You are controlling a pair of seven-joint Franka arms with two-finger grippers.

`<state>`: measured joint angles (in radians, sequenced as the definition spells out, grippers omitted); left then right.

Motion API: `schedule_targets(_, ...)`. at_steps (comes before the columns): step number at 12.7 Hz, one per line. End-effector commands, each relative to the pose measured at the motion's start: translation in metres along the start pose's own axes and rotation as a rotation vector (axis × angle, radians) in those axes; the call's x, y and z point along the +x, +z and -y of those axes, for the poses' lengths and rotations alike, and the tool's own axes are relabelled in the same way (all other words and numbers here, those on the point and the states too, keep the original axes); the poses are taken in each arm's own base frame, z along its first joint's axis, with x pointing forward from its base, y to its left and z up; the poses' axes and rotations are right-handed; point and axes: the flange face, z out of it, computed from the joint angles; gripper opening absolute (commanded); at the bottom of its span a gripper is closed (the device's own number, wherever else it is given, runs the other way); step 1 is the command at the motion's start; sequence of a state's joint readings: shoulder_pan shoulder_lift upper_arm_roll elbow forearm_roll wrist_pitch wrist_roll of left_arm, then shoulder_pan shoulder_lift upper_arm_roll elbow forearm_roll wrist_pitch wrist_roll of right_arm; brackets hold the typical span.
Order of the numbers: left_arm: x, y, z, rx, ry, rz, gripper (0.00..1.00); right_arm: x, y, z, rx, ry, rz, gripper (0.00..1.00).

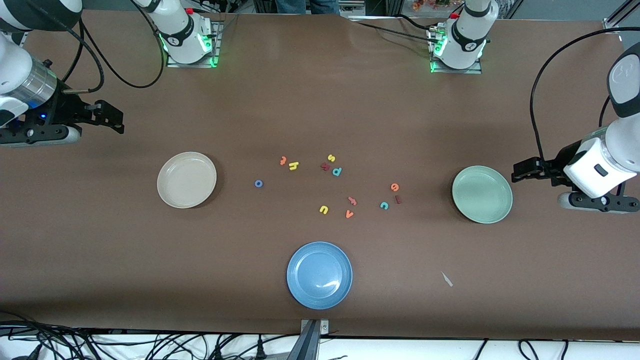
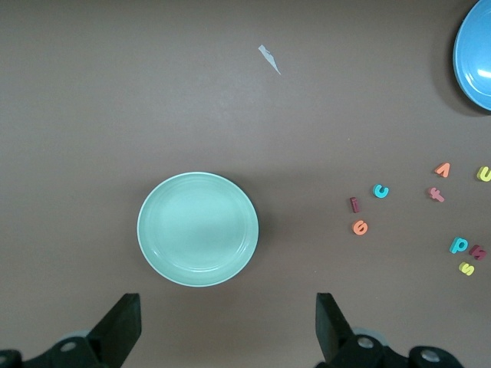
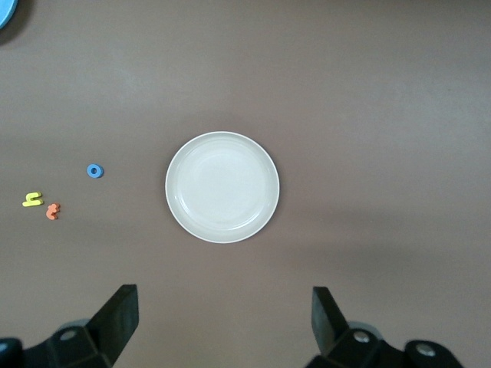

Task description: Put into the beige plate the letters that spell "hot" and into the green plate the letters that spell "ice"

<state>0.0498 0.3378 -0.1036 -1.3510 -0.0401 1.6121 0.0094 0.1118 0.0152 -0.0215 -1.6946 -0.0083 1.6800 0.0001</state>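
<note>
We hold our left gripper [image 1: 520, 171] wide and empty in the air at the left arm's end of the table, just beside the green plate [image 1: 482, 194], and our right gripper [image 1: 114, 120] equally wide and empty at the right arm's end, near the beige plate [image 1: 186, 179]; both plates sit bare. Between them lie the letters: the orange t [image 1: 283, 160] and yellow h [image 1: 293, 166] side by side, the blue o [image 1: 258, 183] nearer the beige plate, and the orange e [image 1: 394, 187], dark red i [image 1: 398, 199] and teal c [image 1: 383, 205] bunched toward the green plate. The risk, we judge, is a mix-up or a double catch: the e, i and c lie so close that wide fingers could nudge a neighbour, and the yellow u [image 1: 323, 209], orange v [image 1: 349, 214] and teal p [image 1: 337, 171] share colours with wanted letters. A dark red piece [image 1: 325, 167] touching the p is too small to read. The blue plate [image 1: 319, 274] is cut off in both wrist views.
</note>
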Motion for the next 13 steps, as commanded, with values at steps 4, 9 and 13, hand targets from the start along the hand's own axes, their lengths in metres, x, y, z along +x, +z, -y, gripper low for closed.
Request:
schedule_targets(4,0.009,0.032,-0.039,0.002,0.031,0.041,1.00,0.004,-0.004,0.002,-0.031,-0.027,0.007,1.00)
schedule_targets(9,0.007,0.026,-0.028,0.012,0.014,0.035,1.00,0.006,0.002,0.003,-0.029,-0.030,0.019,1.00)
schedule_targets(13,0.003,0.022,-0.016,0.053,0.029,0.051,1.00,0.006,0.002,0.003,-0.029,-0.034,0.021,1.00)
